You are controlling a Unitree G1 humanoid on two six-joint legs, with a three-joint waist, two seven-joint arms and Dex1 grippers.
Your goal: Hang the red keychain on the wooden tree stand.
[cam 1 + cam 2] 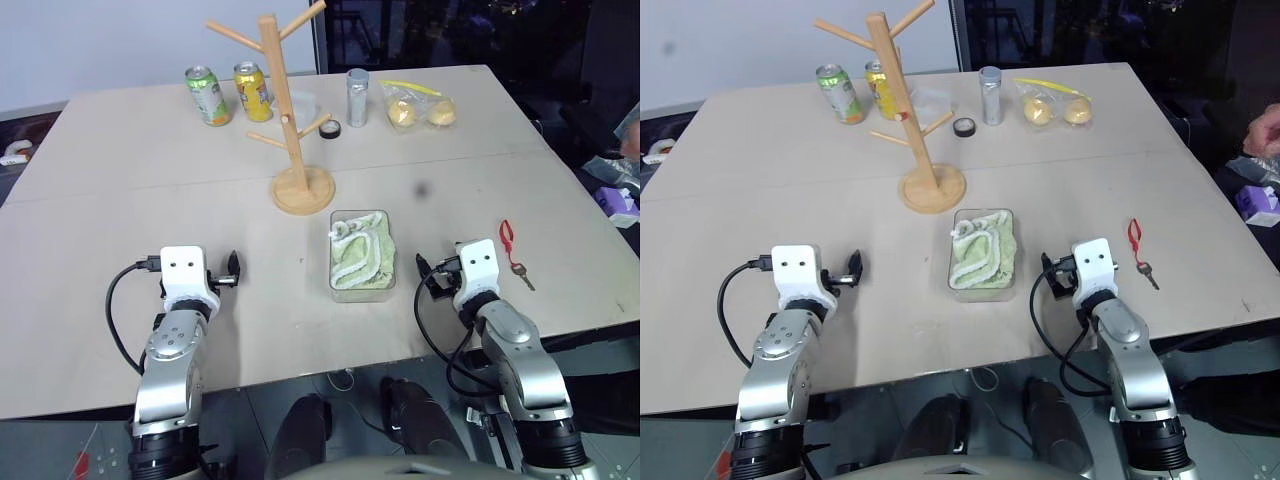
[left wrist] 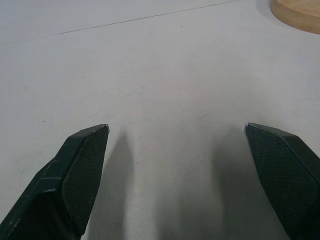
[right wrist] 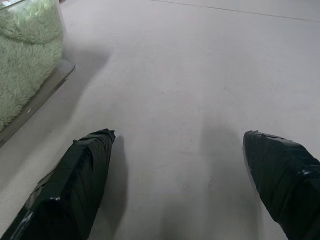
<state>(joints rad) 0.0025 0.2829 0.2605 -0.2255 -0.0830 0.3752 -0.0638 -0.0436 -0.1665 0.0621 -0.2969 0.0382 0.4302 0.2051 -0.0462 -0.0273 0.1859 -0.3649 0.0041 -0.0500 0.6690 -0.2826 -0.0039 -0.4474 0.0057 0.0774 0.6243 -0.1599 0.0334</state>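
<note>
Nothing is done yet, I'd say: the keychain (image 1: 511, 246) lies flat on the counter (image 1: 120, 180), just right of the right pincer (image 3: 177, 150), far from the stand (image 1: 290, 120), whose pegs are bare. Both pincers, left (image 2: 175, 145) included, gape empty over the counter. The cans' (image 1: 208, 95) labels are unreadable.

Matt table (image 1: 150, 200) — wooden tree stand (image 1: 285, 120)
</note>
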